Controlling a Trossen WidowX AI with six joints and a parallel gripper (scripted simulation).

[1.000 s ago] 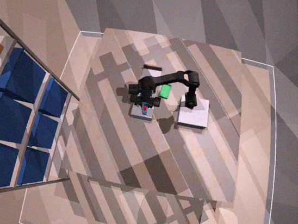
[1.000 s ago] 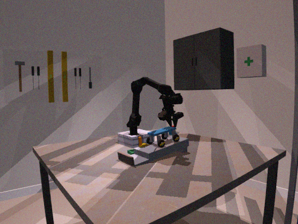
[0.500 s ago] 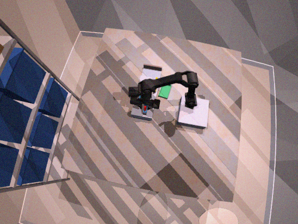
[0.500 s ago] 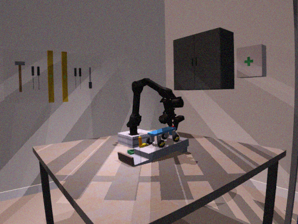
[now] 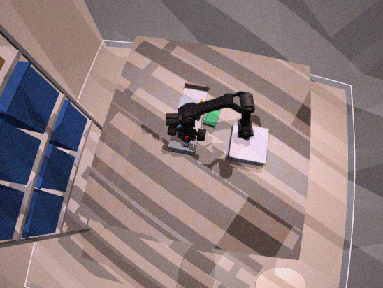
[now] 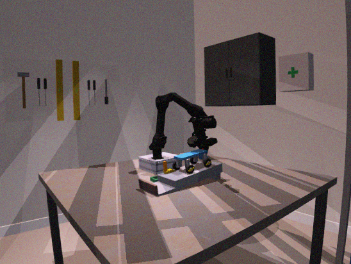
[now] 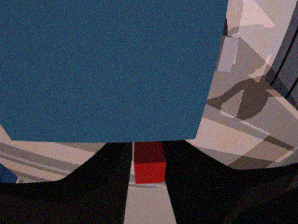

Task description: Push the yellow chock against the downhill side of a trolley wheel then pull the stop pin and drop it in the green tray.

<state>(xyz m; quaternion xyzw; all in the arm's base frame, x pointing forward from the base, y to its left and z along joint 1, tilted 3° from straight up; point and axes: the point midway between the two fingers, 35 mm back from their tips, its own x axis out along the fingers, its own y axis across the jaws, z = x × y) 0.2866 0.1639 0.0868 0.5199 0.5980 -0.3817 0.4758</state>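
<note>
The blue trolley [image 6: 189, 156] [image 7: 110, 70] stands on the ramp [image 5: 196, 94] [image 6: 198, 180]; the arm covers most of it in the top view. The yellow chock [image 6: 170, 170] with its orange handle [image 6: 165, 166] [image 5: 201, 101] is on the ramp at the trolley's downhill end, close to a far-side wheel; whether it touches is too small to tell. My gripper [image 5: 186, 137] [image 7: 143, 130] is at the uphill end, pointing down, shut on the stop pin's red head [image 7: 150, 171] [image 5: 186, 140]. The pin's lower part is hidden. The green tray [image 5: 211, 118] [image 6: 154, 179] lies beside the ramp, with nothing visible in it.
The arm's white base block [image 5: 249, 148] [image 6: 147, 165] stands on the tray's side of the ramp. A brown end board [image 5: 196, 86] [image 6: 148, 186] closes the ramp's low end. Blue bins [image 5: 29, 94] stand beyond the table's left edge in the top view.
</note>
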